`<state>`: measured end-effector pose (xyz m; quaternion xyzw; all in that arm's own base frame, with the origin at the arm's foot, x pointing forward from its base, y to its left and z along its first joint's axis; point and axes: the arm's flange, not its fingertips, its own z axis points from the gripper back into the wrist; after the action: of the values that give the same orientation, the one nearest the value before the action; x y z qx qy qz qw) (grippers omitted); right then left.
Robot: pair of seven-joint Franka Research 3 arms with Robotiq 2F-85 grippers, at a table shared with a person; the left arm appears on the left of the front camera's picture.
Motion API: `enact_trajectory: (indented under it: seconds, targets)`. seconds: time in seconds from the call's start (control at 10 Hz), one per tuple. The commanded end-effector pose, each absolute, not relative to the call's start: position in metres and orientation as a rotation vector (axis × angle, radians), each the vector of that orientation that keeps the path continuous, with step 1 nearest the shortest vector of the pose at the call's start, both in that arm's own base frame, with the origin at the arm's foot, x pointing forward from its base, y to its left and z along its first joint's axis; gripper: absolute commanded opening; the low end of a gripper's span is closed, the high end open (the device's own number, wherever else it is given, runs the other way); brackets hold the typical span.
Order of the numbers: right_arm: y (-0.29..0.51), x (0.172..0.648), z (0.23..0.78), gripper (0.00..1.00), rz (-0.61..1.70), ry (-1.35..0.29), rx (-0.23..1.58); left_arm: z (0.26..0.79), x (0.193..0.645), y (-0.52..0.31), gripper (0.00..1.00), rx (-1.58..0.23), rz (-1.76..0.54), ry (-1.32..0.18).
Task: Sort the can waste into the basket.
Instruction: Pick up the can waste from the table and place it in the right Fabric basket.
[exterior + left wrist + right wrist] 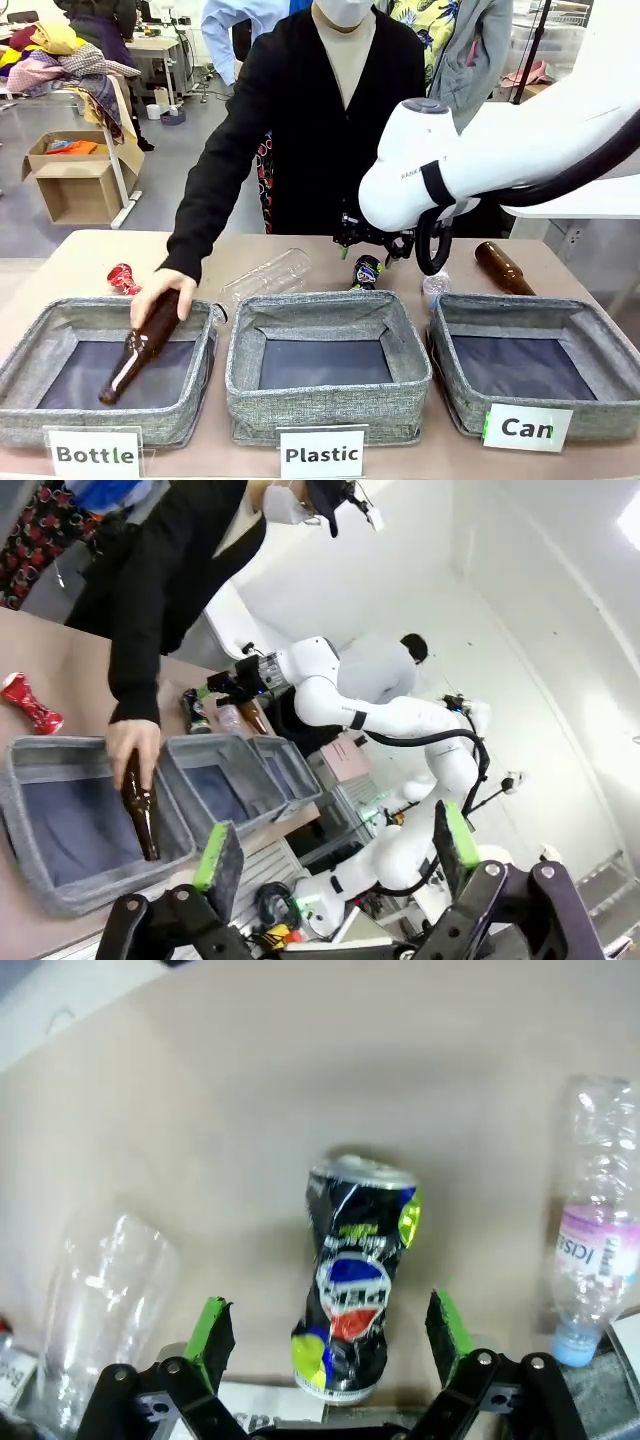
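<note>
The wide tan table (80,260) carries everything, and the white right arm (520,140) reaches in over its far side. Across from it, a person in a black sleeve leans in, hand (160,292) on a brown bottle (140,350) tipped neck-down into the "Bottle" basket (30,350), well off to the right gripper's left.

Three grey baskets line the near edge. The "Plastic" basket (330,400) sits just on the robot's side of the right gripper (375,250). The basket (600,330) with the "Can" label (527,428) is nearer the robot too and off to that gripper's right, with nothing in it.

A big clear bottle (268,275) lies just left of the right gripper. A small water bottle (595,1250) lies just right of it, and a second brown bottle (503,268) farther right.

The black can (355,1280) lies on the table right under the right gripper. Its jaws are spread wide, a green pad on either side, and both pads are apart from the can, gripping nothing. The red can (123,278) lies far to its left, beyond the person's hand.

The left gripper (335,825) hangs high and back, fingers wide apart with nothing between them.
</note>
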<state>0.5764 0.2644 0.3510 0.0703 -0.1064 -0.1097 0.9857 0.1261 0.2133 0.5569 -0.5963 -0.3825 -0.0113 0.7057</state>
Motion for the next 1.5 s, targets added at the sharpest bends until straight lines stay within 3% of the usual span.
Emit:
enact_trajectory:
  seconds: [0.0, 0.8, 0.9, 1.0, 1.1, 1.2, 1.4]
  targets:
    - [0.284, 0.592, 0.339, 1.00, -0.289, -0.229, 0.067, 0.545, 0.127, 0.219, 1.00, -1.314, -0.045, -0.854]
    - [0.281, 0.604, 0.306, 1.00, -0.365, -0.176, -0.002, 0.535, 0.160, 0.216, 1.00, -1.348, -0.082, -0.748]
    - [0.280, 0.603, 0.305, 0.92, -0.362, -0.166, -0.006, 0.531, 0.165, 0.213, 1.00, -1.356, -0.084, -0.724]
    - [0.278, 0.602, 0.304, 0.40, -0.350, -0.153, -0.019, 0.527, 0.170, 0.211, 1.00, -1.349, -0.078, -0.701]
    - [0.278, 0.602, 0.303, 0.33, -0.350, -0.147, -0.020, 0.522, 0.179, 0.208, 1.00, -1.353, -0.081, -0.673]
    - [0.278, 0.602, 0.304, 0.00, -0.351, -0.147, -0.019, 0.519, 0.189, 0.204, 1.00, -1.337, -0.081, -0.660]
    - [0.278, 0.600, 0.305, 0.00, -0.354, -0.150, -0.012, 0.500, 0.229, 0.178, 1.00, -1.386, -0.090, -0.527]
